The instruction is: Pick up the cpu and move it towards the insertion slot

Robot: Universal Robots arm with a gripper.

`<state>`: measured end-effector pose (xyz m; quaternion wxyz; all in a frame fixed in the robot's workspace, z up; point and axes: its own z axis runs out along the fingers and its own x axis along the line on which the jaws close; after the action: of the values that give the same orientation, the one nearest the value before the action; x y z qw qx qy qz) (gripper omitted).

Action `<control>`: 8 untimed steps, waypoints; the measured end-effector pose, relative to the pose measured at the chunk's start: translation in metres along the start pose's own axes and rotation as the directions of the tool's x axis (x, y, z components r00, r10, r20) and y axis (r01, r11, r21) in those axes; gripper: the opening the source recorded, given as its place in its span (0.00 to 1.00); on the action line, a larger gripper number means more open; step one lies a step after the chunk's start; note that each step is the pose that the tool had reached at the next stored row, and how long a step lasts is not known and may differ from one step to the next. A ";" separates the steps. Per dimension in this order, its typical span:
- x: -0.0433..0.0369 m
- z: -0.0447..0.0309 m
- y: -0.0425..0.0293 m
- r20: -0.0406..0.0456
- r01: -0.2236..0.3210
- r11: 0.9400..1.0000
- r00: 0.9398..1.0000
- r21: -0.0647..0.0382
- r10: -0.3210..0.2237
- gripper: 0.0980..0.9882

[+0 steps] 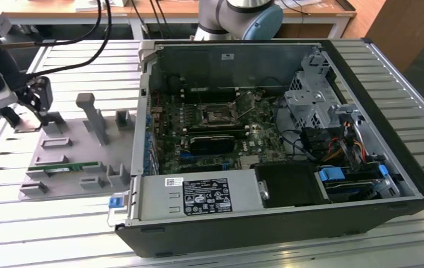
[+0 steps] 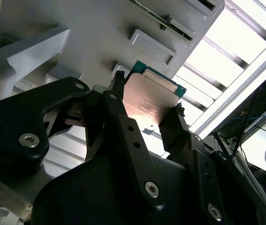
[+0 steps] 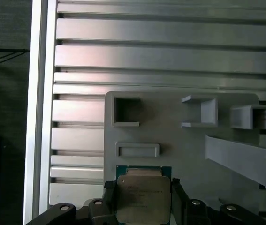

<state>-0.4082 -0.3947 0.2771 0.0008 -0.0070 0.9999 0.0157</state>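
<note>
Jaws clamped on the cpu (image 2: 150, 99), one finger (image 2: 117, 89) on each opposite edge. The cpu edge nearest the gripper (image 3: 142, 186) body is hidden. It is held over the grey fixture plate (image 1: 70, 146), at the corner on the exterior view's left. The insertion slot (image 1: 218, 114) is well apart, mid-board inside the open case (image 1: 390, 139); its lever is hard to make out.

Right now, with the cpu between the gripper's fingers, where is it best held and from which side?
Grip the cpu by two opposite side edges, coming square onto its flat silvery top. It is a thin plate, so likely only the rim gives purchase. The gripper does just that in both wrist views: one finger against each edge, with the top face left bare.
</note>
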 end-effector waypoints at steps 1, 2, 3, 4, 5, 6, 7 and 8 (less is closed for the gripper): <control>0.0000 -0.0009 0.0000 0.000 0.000 1.000 1.000 0.000 0.000 0.50; 0.0000 -0.0018 0.0001 0.000 0.000 1.000 1.000 0.000 0.000 0.50; 0.0000 -0.0030 0.0001 0.000 0.000 1.000 1.000 0.000 0.000 0.50; 0.0000 -0.0042 0.0001 0.000 0.000 1.000 1.000 0.000 0.000 0.50; 0.0000 -0.0055 0.0002 0.000 0.000 1.000 1.000 0.000 0.000 0.50; 0.0000 -0.0067 0.0002 0.000 -0.001 1.000 1.000 0.000 0.001 0.50; 0.0000 -0.0078 0.0003 0.000 -0.001 1.000 1.000 0.000 0.001 0.50; 0.0000 -0.0086 0.0003 0.000 -0.001 1.000 1.000 0.000 0.001 0.50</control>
<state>-0.4082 -0.3947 0.2858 0.0008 -0.0066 0.9999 0.0157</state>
